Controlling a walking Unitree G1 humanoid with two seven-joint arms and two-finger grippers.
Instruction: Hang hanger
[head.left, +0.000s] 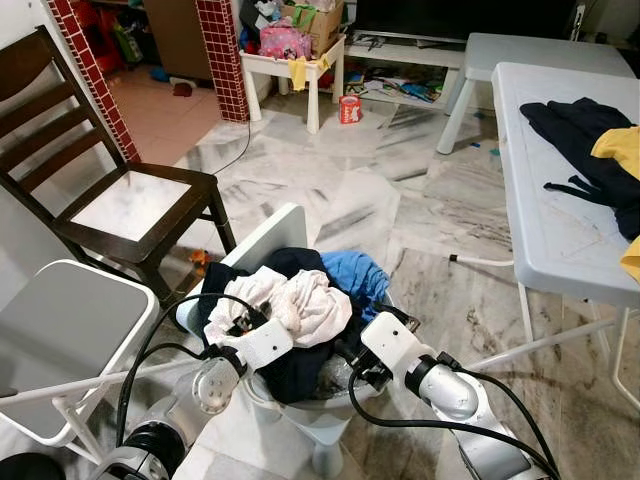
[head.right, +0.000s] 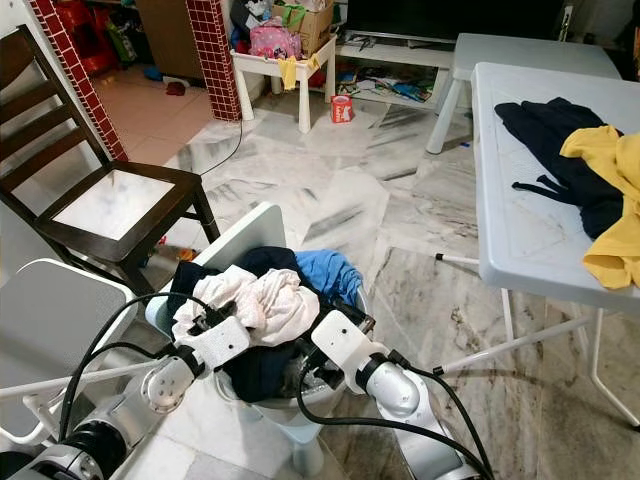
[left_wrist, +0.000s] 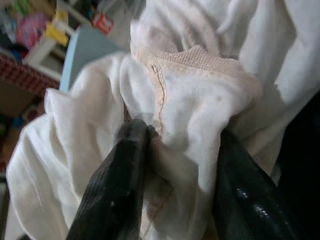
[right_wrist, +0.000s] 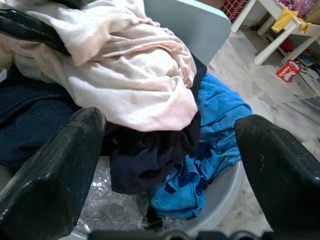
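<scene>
A pale grey laundry basket (head.left: 305, 412) right in front of me is heaped with clothes. A white garment (head.left: 300, 305) lies on top, over a dark navy one (head.left: 300, 372) and a blue cloth (head.left: 357, 275). My left gripper (left_wrist: 180, 145) is at the pile's left side, shut on a fold of the white garment (left_wrist: 195, 100). My right gripper (right_wrist: 170, 150) is at the basket's right rim, fingers spread wide with nothing between them, facing the navy garment (right_wrist: 145, 160) and blue cloth (right_wrist: 210, 130). I see no hanger.
A dark wooden chair (head.left: 130, 205) stands at the left, with a grey folding seat (head.left: 70, 325) nearer me. A white table (head.left: 550, 240) on the right holds dark and yellow clothes (head.left: 590, 140). A pale panel (head.left: 268, 238) rises behind the basket. Marble floor lies beyond.
</scene>
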